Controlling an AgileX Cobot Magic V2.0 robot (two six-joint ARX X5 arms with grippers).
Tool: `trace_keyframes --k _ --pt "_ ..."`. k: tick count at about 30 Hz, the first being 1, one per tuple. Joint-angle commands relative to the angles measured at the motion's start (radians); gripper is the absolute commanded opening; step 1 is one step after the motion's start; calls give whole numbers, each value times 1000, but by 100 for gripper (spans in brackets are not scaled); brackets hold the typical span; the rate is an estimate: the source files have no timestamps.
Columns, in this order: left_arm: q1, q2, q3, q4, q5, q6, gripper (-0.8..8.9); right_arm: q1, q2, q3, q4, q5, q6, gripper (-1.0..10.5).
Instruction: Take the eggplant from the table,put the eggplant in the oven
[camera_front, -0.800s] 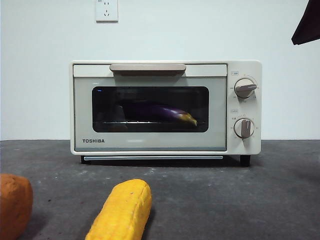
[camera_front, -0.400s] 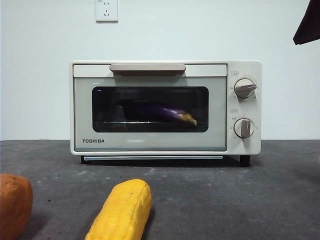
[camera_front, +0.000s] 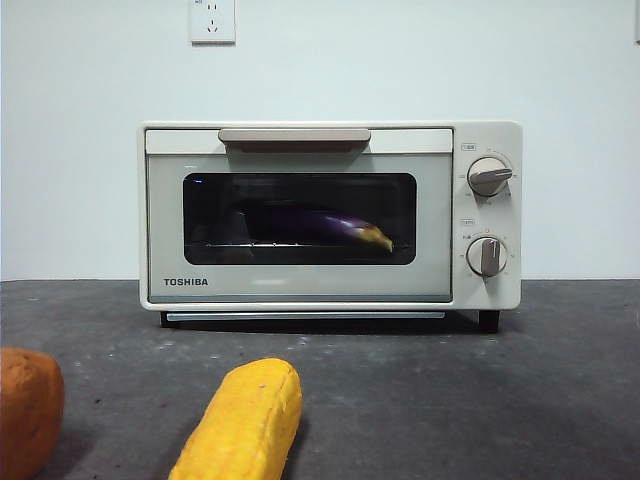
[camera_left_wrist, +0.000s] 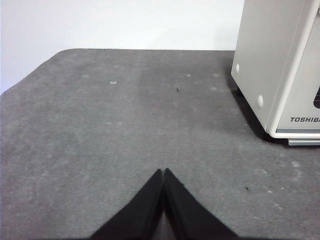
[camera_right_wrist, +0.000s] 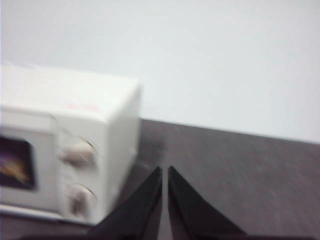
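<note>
The cream-white TOSHIBA oven (camera_front: 330, 215) stands at the back of the dark grey table (camera_front: 450, 390) with its door closed. Behind the dark glass the purple eggplant (camera_front: 320, 225) lies on the wire rack, its yellowish stem end pointing right. My left gripper (camera_left_wrist: 164, 172) hangs shut and empty over bare table, beside the oven (camera_left_wrist: 280, 65) side wall. My right gripper (camera_right_wrist: 164, 170) is shut and empty, raised off the oven (camera_right_wrist: 65, 150) knob side; that view is blurred. Neither gripper shows in the front view.
A yellow corn-shaped item (camera_front: 245, 420) lies on the table near the front edge. An orange lump (camera_front: 28, 410) sits at the front left corner. A wall socket (camera_front: 212, 20) is on the white wall behind.
The black arm tip at the top right corner of the front view has withdrawn out of the picture. The oven, eggplant and front items have not moved.
</note>
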Motion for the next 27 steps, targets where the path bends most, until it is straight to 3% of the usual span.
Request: trace_keyframes --k 1,9,15,21,27 --pt "1 0 -26 -5 1 -6 8 -115 -68 -74 13 -65 -10 4" --pt "1 0 -26 -5 1 -6 8 -244 -211 -231 -20 -101 -2 4" --pt "1 0 -26 -5 1 -6 8 -258 -250 -284 -70 -102 63 4" --pt "1 0 -26 -5 1 -6 8 -254 -247 -292 -147 -158 147 4" --pt "1 0 -26 -5 1 -6 8 -253 -248 -292 -126 -161 147 4"
